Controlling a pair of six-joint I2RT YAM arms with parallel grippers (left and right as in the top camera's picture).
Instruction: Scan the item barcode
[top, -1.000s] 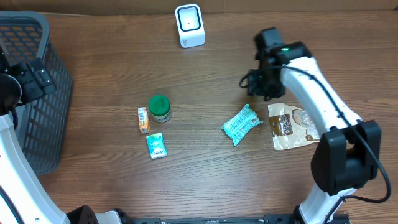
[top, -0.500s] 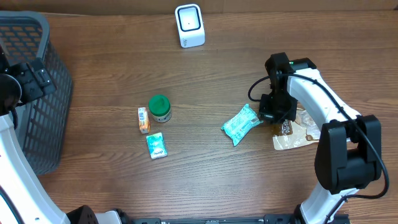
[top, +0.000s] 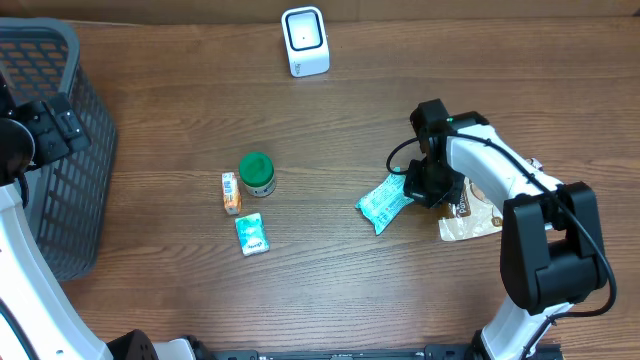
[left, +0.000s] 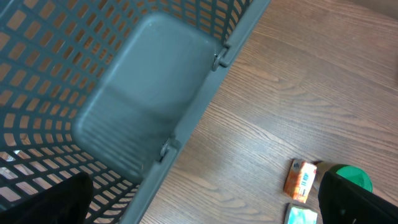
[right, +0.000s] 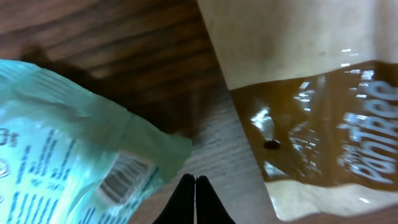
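My right jaws are pinched fully together with nothing between them; the black fingertips (right: 186, 194) sit low over the brown wooden counter (top: 330, 130), in the gap between the crinkly mint-green plastic packet (top: 386, 200) and the flat cream-and-brown foil pouch (top: 470, 205); the packet lies flat on the counter just beside my tips, not in my grip; its printed barcode (right: 121, 177) faces up near the closest corner; the white box-shaped scanner (top: 304, 40) stands well apart at the far edge; my left jaws are spread wide and hold nothing, hanging over the rim of the grey plastic mesh basket (left: 149, 93); a green-lidded jar (top: 256, 173), a small orange carton (top: 231, 192) and a small teal sachet (top: 252, 234) cluster mid-counter.
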